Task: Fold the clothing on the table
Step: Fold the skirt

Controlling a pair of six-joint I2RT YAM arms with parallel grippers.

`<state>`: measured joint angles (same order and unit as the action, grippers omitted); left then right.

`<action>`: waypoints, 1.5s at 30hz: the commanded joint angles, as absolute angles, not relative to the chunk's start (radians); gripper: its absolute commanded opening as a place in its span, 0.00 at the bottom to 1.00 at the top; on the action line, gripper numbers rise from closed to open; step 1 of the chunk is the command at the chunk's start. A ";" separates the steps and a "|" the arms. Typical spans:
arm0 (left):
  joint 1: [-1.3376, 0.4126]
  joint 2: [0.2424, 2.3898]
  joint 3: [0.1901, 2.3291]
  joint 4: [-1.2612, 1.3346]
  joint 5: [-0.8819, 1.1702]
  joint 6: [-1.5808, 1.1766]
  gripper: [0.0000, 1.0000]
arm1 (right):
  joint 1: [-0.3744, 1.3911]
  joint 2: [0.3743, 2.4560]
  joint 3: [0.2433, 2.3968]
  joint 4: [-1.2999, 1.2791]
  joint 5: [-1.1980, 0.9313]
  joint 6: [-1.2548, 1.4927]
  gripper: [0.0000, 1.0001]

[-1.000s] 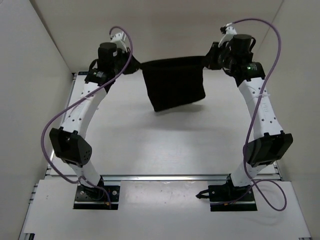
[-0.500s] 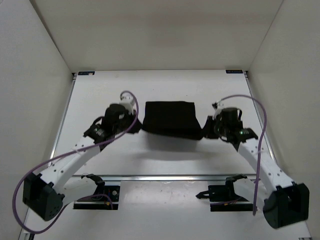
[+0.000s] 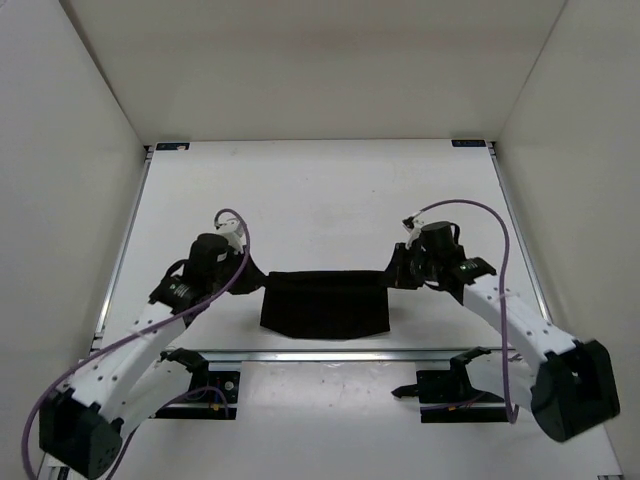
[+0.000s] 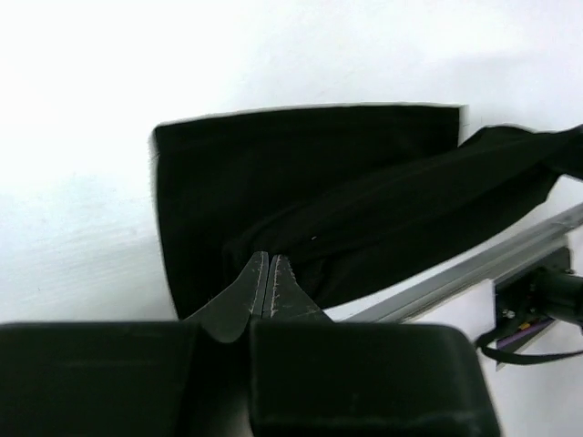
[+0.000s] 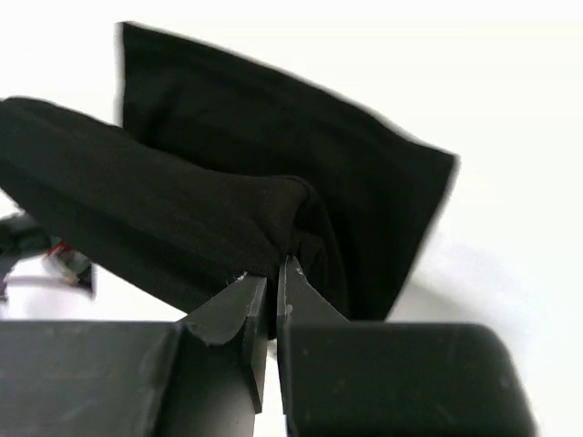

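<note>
Your left gripper (image 4: pixel 270 262): jaws clenched on the left top corner of the clothing (image 3: pixel 323 305). The garment's top edge spans straight from these jaws to the other pair, and its lower part lies spread on the table (image 3: pixel 320 190) just beneath them. Your right gripper (image 5: pixel 271 275): jaws pinched tight on the right top corner, fabric bunched at the tips

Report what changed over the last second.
Both arms pulled back from the far side toward their bases and came down, carrying the clothing from mid-air to the near edge of the table, where its lower part now lies flat. The left gripper and right gripper stayed shut on its top corners.
</note>
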<state>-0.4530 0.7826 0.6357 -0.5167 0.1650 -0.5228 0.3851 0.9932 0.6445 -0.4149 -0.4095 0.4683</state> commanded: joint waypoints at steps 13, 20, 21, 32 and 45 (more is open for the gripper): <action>-0.313 1.370 1.416 -0.455 0.135 -0.391 0.00 | 0.120 1.390 1.481 -0.546 -0.384 0.256 0.00; -0.382 1.313 1.649 -0.456 -0.026 -0.273 0.00 | 0.092 1.309 1.672 -0.514 -0.345 0.222 0.00; -0.377 1.280 1.622 -0.450 -0.020 -0.281 0.00 | 0.080 1.275 1.601 -0.505 -0.368 0.230 0.00; -0.505 0.791 0.757 -0.435 -0.020 -0.442 0.00 | 0.302 0.814 0.637 -0.440 -0.304 0.379 0.00; -0.422 0.881 0.581 -0.417 0.052 -0.532 0.00 | 0.296 1.004 0.535 -0.273 -0.445 0.404 0.00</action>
<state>-0.4503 0.7902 0.5426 -0.4488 0.1276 -0.5407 0.3134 0.9230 0.4732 -0.3382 -0.4656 0.4587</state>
